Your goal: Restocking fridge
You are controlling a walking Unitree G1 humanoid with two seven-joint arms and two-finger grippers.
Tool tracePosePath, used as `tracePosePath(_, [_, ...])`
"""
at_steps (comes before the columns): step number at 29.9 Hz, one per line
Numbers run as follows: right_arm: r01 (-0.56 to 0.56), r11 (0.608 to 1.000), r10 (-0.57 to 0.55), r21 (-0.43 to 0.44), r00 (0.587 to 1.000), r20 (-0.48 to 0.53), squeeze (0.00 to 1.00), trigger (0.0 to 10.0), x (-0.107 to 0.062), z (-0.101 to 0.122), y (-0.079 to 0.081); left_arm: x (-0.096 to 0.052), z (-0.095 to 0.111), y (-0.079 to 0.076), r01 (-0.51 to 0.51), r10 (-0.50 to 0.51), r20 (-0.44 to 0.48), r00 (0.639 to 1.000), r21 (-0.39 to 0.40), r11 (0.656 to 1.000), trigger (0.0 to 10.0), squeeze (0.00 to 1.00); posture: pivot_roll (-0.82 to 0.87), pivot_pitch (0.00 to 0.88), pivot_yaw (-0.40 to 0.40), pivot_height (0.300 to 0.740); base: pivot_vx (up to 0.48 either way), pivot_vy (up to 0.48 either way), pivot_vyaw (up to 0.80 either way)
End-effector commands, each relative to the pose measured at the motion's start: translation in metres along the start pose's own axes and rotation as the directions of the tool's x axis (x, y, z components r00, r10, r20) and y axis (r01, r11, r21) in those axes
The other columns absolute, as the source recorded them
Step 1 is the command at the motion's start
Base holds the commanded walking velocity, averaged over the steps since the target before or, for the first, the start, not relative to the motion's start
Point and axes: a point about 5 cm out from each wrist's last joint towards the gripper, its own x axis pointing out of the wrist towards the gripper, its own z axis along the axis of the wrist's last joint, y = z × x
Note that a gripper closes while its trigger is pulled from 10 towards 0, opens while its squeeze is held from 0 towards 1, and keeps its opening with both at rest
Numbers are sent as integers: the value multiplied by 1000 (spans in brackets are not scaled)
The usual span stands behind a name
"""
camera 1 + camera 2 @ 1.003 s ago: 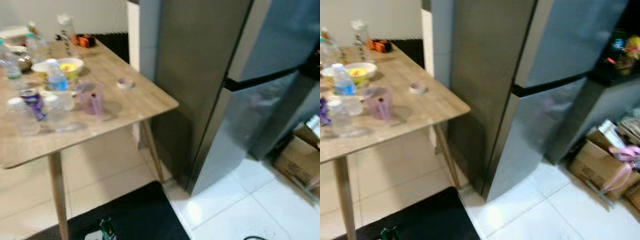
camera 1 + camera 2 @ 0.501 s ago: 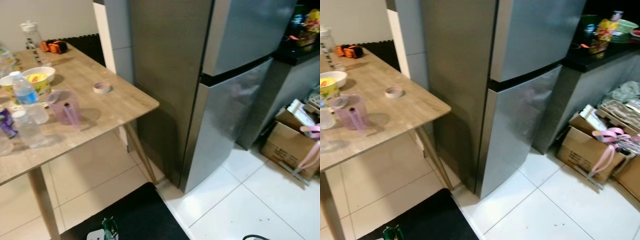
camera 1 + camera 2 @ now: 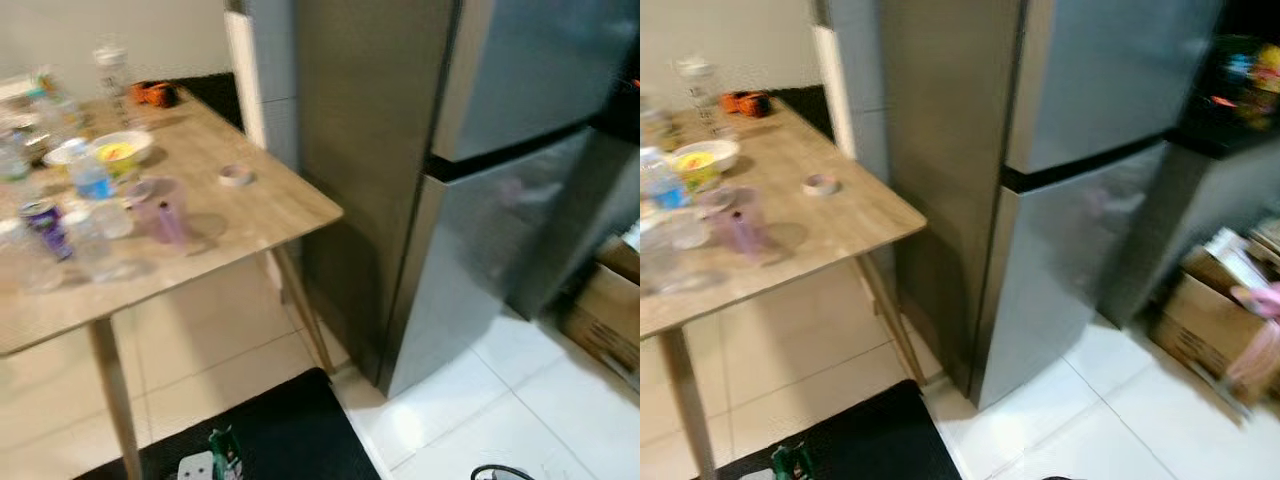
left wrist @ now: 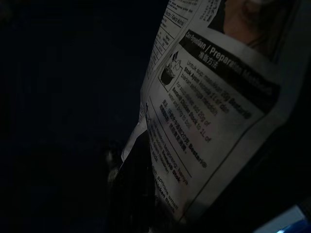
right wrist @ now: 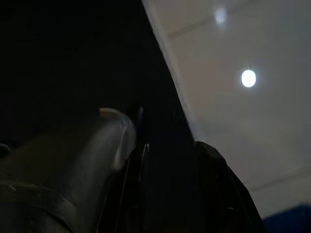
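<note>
Currently, phase: approach; robot faces the fridge (image 3: 480, 200), both doors closed, nothing stocked yet.
Risk 1: fridge shut and the left arm is loaded; judged that only the right arm is free for the handle, so a one-handed pull could slip or swing the door into the table (image 3: 290, 215) corner, which sits just beside the fridge side at about 9 o'clock of it.
Risk 2: head views are blurred, robot seems mid-walk; black floor mat (image 3: 270, 430) edge at 6 o'clock could catch a foot.
Risk 3: cardboard boxes (image 3: 1210, 320) on the floor at 3 o'clock of the fridge, near the door's swing path.
Risk 4: thin flexible packet, judged likely to fold or slide out if the grip is only at an edge.
Task item: food packet (image 4: 214, 111), white back panel with small printed preparation text and a dark heading bar, creased, soft-looking.
Item location: up close in the left wrist view, carried low at the left arm, well apart from the fridge.
Left gripper: clamped on the packet, judged from a dark finger (image 4: 133, 194) against its lower edge; view very dark.
Right gripper: hanging idle over pale floor tiles; cannot tell its state.
Table contents: water bottles (image 3: 90, 180), purple can (image 3: 42, 222), pink cup (image 3: 165, 208), yellow bowl (image 3: 118, 150), tape roll (image 3: 236, 176); more stock probably waits there.
</note>
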Motion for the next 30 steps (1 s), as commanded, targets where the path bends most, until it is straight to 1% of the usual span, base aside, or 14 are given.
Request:
tracePosePath(1, [-10, 1000, 10, -4, 1000, -1, 0, 10000, 0, -2, 2, -1, -6, 0, -4, 4, -16, 1000, -3, 1000, 10000, 0, -76, 7, -7, 740, 0, -364, 756])
tracePosePath(4, [6, 1000, -6, -10, 1000, -6, 0, 10000, 0, -3, 0, -1, -6, 0, -3, 3, -17, 1000, -3, 1000, 10000, 0, -76, 7, -7, 740, 0, -368, 765])
tracePosePath(7, [31, 1000, -31, -6, 999, -9, 0, 10000, -1, -4, -1, -1, -6, 0, -3, 3, -16, 1000, -4, 1000, 10000, 0, -76, 7, -7, 740, 0, -375, 0])
tracePosePath(25, [28, 1000, -28, -4, 1000, -12, 0, 10000, -1, -5, -3, -1, -6, -2, 7, -7, -15, 1000, -5, 1000, 10000, 0, -79, 9, -8, 740, 0, -405, 0])
tracePosePath(30, [11, 1000, -11, -11, 1000, -6, 0, 10000, -2, -5, -2, 0, -6, -2, 8, -8, -15, 1000, -3, 1000, 10000, 0, -79, 9, -8, 740, 0, -415, 0])
